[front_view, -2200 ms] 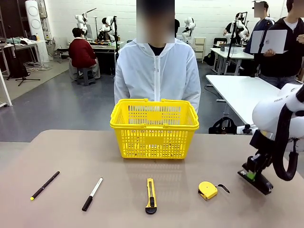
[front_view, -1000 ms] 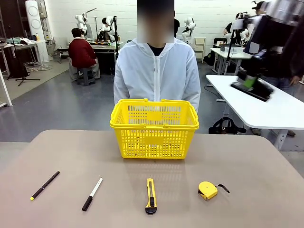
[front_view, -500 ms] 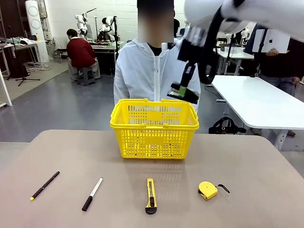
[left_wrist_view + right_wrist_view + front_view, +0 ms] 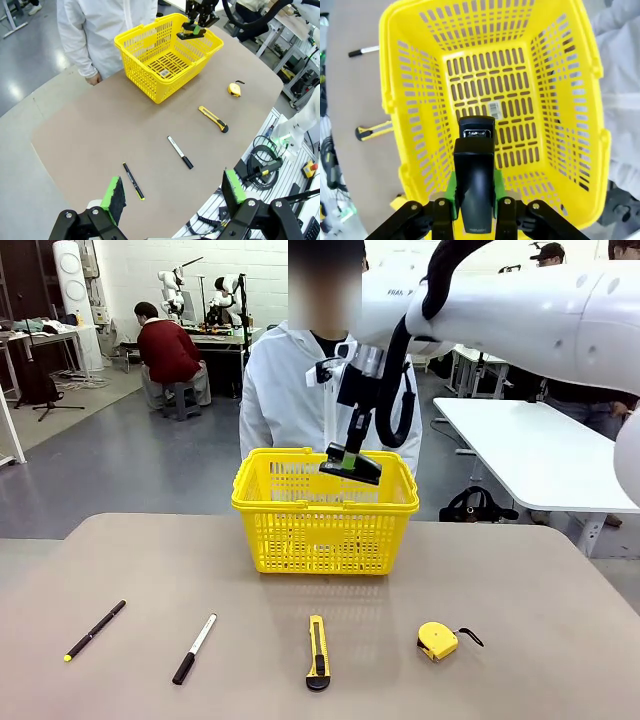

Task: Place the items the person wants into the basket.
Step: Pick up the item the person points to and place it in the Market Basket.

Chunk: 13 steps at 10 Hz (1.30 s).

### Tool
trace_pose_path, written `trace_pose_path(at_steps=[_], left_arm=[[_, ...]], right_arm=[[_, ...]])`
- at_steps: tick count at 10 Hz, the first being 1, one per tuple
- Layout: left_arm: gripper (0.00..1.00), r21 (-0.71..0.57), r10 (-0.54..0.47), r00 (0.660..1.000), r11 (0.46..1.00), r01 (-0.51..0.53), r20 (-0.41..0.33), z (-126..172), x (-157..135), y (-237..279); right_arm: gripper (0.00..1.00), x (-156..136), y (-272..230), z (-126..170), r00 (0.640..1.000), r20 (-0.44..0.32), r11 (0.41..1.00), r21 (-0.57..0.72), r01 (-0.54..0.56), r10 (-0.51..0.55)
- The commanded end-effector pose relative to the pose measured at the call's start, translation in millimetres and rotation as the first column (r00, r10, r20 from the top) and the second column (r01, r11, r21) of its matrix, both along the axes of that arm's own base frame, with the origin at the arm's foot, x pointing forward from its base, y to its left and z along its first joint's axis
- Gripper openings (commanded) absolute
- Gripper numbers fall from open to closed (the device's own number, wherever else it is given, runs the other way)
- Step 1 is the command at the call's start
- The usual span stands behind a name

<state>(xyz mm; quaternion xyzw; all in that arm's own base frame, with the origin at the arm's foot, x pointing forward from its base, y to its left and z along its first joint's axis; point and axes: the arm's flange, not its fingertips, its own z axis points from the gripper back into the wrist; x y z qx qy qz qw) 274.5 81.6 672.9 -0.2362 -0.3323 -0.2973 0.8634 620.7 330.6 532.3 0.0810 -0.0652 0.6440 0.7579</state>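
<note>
Tabletop (image 4: 150, 570) with basket (image 4: 325, 540) directly beneath right gripper (image 4: 352, 462), tight on a black oblong object (image 4: 475, 165).

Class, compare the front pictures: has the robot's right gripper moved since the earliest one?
Yes. The right gripper, shut on a slim black object, moved up and left: earlier far right of the yellow plastic lattice basket, now above its opening.

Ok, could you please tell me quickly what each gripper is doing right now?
Left gripper: open, empty.
Right gripper: shut on a black object over the basket.
</note>
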Motion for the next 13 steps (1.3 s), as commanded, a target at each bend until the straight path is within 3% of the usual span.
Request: trace_pose_path(at_steps=[1,4,13], left_arm=[[1.00,-0.002,-0.007,1.000,1.000,0.007,0.013,-1.7,-1.0,1.2],[1.00,-0.002,-0.007,1.000,1.000,0.007,0.013,-1.7,-1.0,1.2],[1.00,-0.002,-0.007,1.000,1.000,0.007,0.013,-1.7,-1.0,1.2]], right_arm=[[0.00,15.4,5.2,-12.0,1.000,-0.001,1.000,-0.007,0.018,-0.018],[0.00,15.9,4.7,-55.8,0.999,-0.049,1.000,-0.024,0.005,-0.006],[0.00,6.8,17.7,-88.3,0.995,-0.098,0.999,-0.031,-0.020,0.017]])
